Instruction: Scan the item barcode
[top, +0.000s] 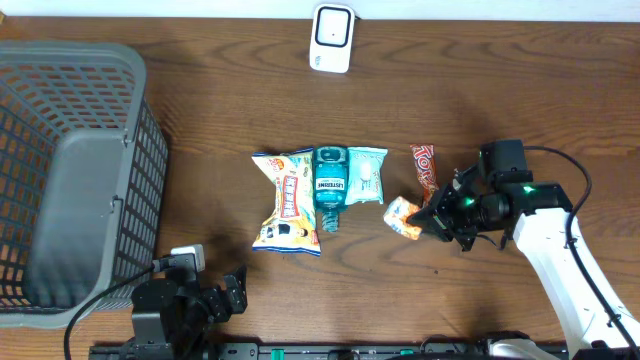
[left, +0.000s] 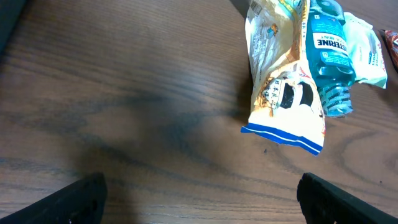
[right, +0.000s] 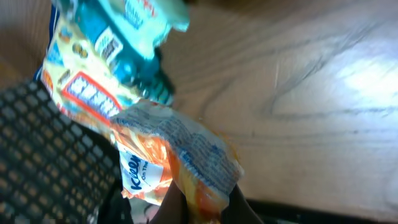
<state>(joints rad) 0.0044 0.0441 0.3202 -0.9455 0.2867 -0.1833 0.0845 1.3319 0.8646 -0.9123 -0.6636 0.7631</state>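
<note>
at the right of the table, my right gripper (top: 428, 215) is clamped on the orange tissue packet (top: 402, 216), just beside the red candy bar (top: 424, 168). further left lie the mouthwash bottle (top: 330, 180) and chip bag (top: 285, 205). my left gripper (top: 238, 290) gapes wide near the basket (top: 60, 90).

The bottle (top: 329, 185) lies between snack bag (top: 286, 205) and pouch (top: 367, 176), basket (top: 150, 170) well left.

White right arm (top: 555, 245), black right claw (top: 424, 222)
</note>
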